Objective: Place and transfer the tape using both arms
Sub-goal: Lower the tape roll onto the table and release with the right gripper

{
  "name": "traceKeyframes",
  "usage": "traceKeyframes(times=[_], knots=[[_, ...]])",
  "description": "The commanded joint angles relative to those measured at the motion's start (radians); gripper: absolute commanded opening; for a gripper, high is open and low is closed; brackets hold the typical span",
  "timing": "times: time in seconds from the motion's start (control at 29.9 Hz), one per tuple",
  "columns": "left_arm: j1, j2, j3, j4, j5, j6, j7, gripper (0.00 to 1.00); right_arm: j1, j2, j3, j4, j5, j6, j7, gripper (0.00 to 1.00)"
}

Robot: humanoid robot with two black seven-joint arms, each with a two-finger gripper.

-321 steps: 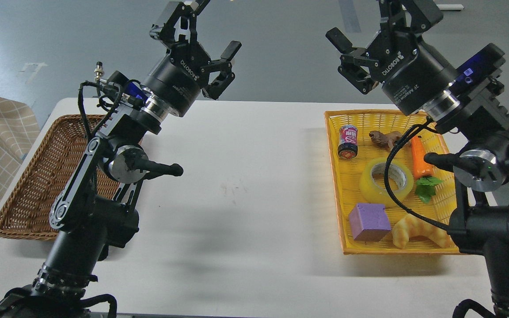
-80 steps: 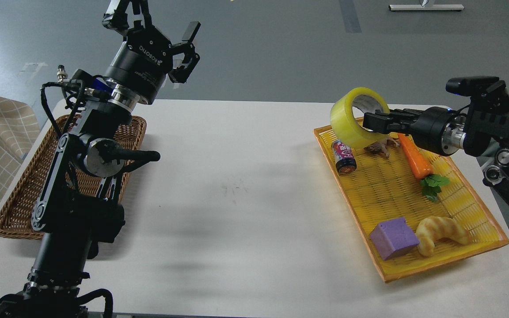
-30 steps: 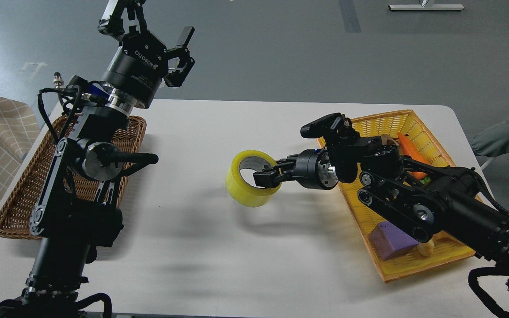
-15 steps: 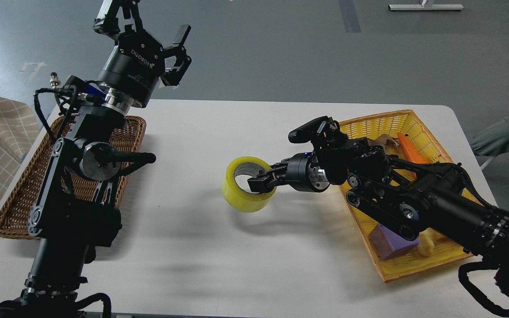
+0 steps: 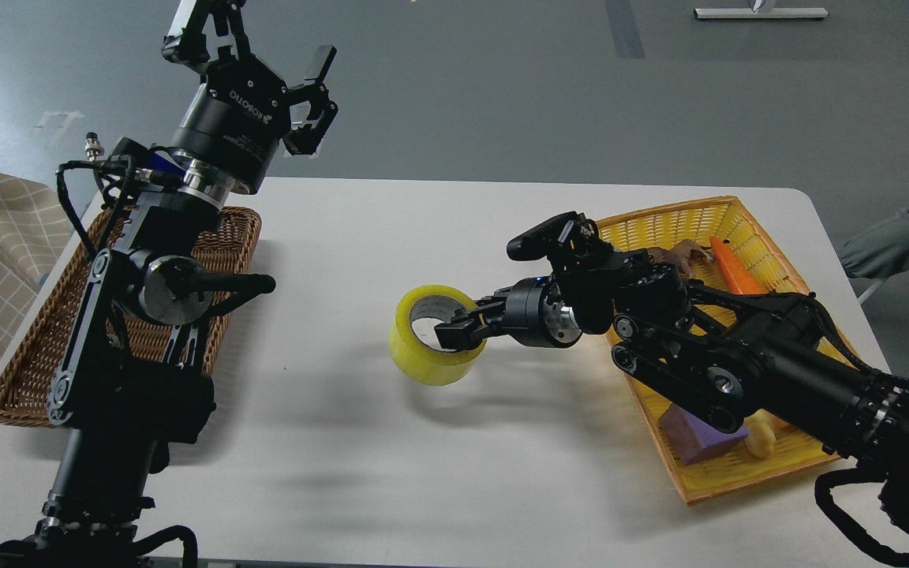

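Note:
The tape [image 5: 423,359], a wide yellowish roll with a grey-white core, is near the middle of the white table [image 5: 454,237], close above or on its surface. My right gripper [image 5: 458,331] is shut on the roll's right wall, one finger inside the core and one outside. My right arm reaches in from the lower right across the yellow basket. My left gripper [image 5: 253,39] is open and empty, raised high at the upper left, far from the tape.
A brown wicker basket [image 5: 20,371] sits at the left behind my left arm. A yellow basket [image 5: 746,473] at the right holds a purple cube [image 5: 687,438], a carrot [image 5: 731,268], a croissant [image 5: 762,442] and a brown toy.
My right gripper has carried the tape from above the yellow basket leftward and down to the table's middle. In the last half second it moved slightly left and lower. My left arm edged slightly left.

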Motion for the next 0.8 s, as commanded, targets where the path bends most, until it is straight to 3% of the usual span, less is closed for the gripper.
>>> traceKeyframes(times=[0.0,0.6,0.67,0.77], knots=[[0.002,0.000,0.000,-0.001,0.000,0.000,0.000,0.98,-0.010,0.000,-0.001,0.000,-0.003,0.002,0.000,0.09],[0.003,0.000,-0.011,0.001,-0.001,-0.002,0.000,0.98,-0.029,0.003,-0.014,-0.002,-0.003,0.006,-0.003,0.16],[0.005,0.000,-0.011,0.001,-0.001,-0.002,0.000,0.98,-0.032,0.003,-0.012,0.000,-0.003,0.006,-0.009,0.18],[0.012,0.000,-0.011,-0.001,-0.001,-0.003,0.000,0.98,-0.041,0.005,-0.012,0.000,0.000,0.002,-0.029,0.33]])
